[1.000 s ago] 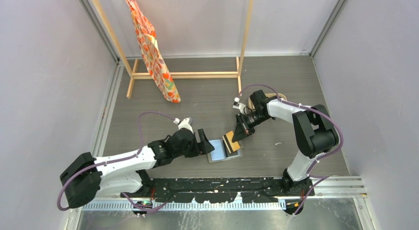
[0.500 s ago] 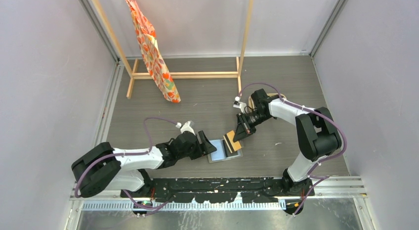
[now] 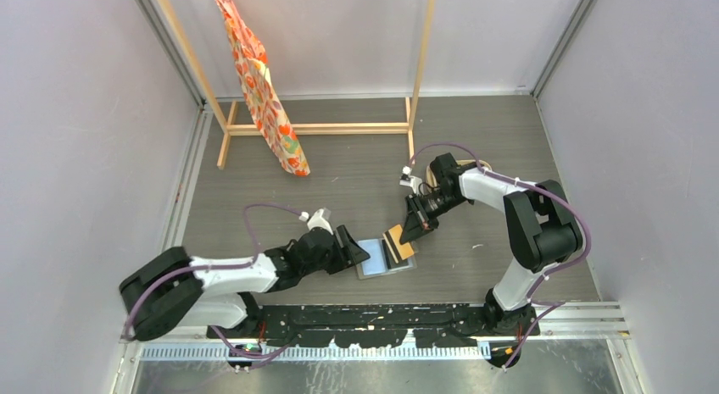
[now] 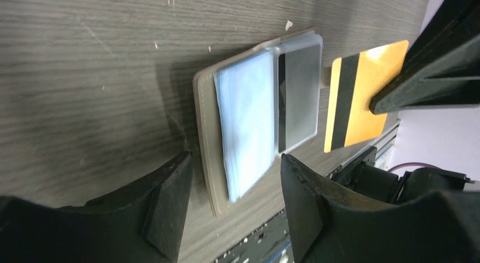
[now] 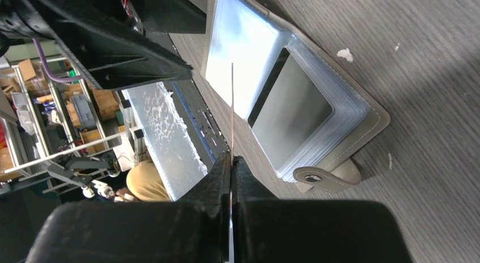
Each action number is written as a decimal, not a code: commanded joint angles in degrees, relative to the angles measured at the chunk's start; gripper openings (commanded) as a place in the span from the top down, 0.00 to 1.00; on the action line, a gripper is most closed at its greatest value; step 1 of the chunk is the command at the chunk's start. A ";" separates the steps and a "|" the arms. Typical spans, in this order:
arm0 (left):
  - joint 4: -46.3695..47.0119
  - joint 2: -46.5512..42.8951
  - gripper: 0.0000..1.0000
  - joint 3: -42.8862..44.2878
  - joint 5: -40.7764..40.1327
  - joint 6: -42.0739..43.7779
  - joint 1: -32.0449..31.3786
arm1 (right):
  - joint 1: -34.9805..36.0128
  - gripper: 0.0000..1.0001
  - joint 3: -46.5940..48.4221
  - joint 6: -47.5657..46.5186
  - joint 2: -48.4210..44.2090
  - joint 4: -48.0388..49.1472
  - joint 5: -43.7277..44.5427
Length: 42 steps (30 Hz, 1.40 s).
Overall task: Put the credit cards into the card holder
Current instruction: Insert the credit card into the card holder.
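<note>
While the flat grey wallet-like card holder (image 3: 374,258) lies open on the grey wood-grain table top (image 3: 339,174), pale blue sleeves up, the right gripper (image 3: 409,231) pinches a thin orange-gold credit card (image 3: 398,242) with a dark stripe, edge-down over it. Not yet inserted; one dark card (image 4: 297,99) seems already sleeved. Left gripper (image 3: 354,252) partly open, empty, straddling the holder's near flap. Lilac walls (image 3: 85,157); wooden rack (image 3: 322,128) with orange patterned cloth (image 3: 259,80).

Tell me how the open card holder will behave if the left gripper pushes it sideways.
The card holder lies flat and open on the table, so it would probably slide rather than tip. Its stacked clear sleeves look thin and floppy and may fan or buckle. The stitched cover would likely flex rather than stay rigid.
</note>
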 commanded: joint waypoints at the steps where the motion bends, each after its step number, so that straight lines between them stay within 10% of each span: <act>1: -17.62 -10.96 0.37 3.94 -6.60 3.10 -1.85 | -0.17 0.99 2.11 -1.56 -0.86 -1.57 -0.79; 8: -21.68 -22.74 0.35 3.69 -5.32 4.98 -2.78 | -0.22 0.99 1.09 -2.09 -2.78 -1.10 -1.01; 42: -6.58 0.91 0.43 6.96 -2.61 1.93 -2.78 | -1.57 0.99 -2.08 9.21 2.74 8.23 -1.59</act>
